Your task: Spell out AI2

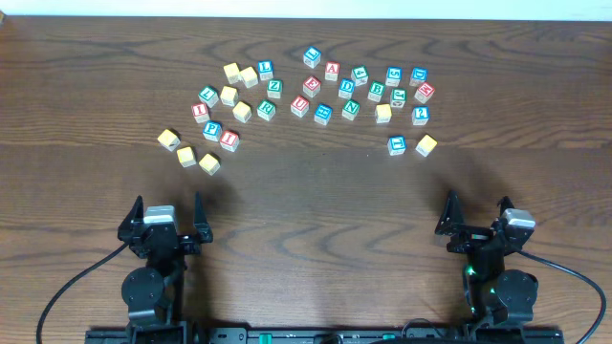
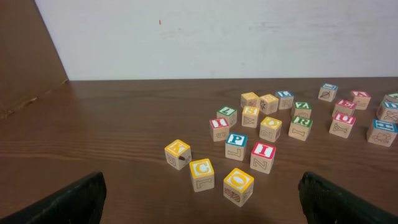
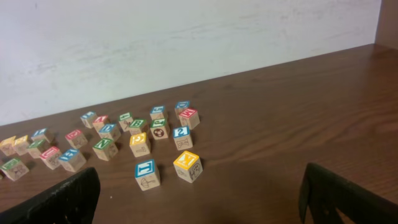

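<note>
The red "A" cube point(image 1: 332, 70) sits in the far middle of the scatter; it also shows in the left wrist view point(image 2: 359, 95). The red "I" cube point(image 1: 229, 139) stands near the left cluster's front, next to a blue "P" cube; the left wrist view shows it too point(image 2: 263, 151). The blue "2" cube point(image 1: 420, 116) is on the right side, and in the right wrist view point(image 3: 181, 132). My left gripper point(image 1: 165, 206) point(image 2: 202, 199) and right gripper point(image 1: 475, 205) point(image 3: 199, 196) are open and empty, near the front edge, well short of the cubes.
Many other letter cubes lie scattered across the far half of the table. Yellow cubes point(image 1: 186, 156) sit nearest the left gripper. A blue cube point(image 1: 397, 145) and a yellow cube point(image 1: 426, 145) sit nearest the right gripper. A white wall lies behind.
</note>
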`<state>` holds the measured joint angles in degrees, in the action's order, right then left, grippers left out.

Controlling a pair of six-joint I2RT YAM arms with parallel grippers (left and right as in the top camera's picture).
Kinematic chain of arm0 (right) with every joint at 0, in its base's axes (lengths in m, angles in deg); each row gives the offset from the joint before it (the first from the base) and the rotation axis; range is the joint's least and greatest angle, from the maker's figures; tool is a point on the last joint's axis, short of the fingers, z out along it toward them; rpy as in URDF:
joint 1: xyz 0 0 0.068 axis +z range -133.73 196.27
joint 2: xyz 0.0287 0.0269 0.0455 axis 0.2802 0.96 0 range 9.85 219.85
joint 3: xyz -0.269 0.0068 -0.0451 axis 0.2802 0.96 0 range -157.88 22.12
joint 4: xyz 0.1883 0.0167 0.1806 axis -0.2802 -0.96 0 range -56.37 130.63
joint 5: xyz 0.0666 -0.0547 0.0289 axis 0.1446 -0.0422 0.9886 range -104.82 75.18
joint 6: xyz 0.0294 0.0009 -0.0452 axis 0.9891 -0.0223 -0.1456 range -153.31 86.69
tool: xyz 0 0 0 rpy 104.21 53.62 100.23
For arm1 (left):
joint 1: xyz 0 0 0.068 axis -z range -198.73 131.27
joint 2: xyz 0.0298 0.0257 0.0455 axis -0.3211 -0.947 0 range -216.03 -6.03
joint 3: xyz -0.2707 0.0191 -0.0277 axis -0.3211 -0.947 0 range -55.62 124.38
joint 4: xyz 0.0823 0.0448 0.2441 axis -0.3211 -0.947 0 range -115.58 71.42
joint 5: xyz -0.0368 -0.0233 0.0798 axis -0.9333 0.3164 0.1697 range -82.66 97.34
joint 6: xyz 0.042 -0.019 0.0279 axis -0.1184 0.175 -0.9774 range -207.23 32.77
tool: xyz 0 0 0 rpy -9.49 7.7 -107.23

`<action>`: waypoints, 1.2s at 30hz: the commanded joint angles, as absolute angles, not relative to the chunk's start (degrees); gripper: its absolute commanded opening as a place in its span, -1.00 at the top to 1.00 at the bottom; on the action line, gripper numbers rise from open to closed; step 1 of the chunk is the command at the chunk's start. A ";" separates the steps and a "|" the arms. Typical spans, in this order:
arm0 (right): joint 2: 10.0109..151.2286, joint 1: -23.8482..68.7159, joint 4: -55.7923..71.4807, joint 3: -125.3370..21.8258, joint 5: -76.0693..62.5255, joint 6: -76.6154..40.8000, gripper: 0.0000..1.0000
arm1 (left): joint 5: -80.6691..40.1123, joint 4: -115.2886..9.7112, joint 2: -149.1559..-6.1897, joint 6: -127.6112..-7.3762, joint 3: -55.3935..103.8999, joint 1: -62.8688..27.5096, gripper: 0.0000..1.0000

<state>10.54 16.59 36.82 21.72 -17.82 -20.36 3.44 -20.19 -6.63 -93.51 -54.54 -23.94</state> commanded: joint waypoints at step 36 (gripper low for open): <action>10.10 17.07 36.75 21.83 -17.84 -20.68 -0.98 | 1.97 -22.18 -24.66 -93.60 -42.34 -24.18 -0.95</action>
<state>10.54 16.59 36.82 21.72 -17.82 -20.36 2.74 -22.27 -21.47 -93.49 -45.95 -23.94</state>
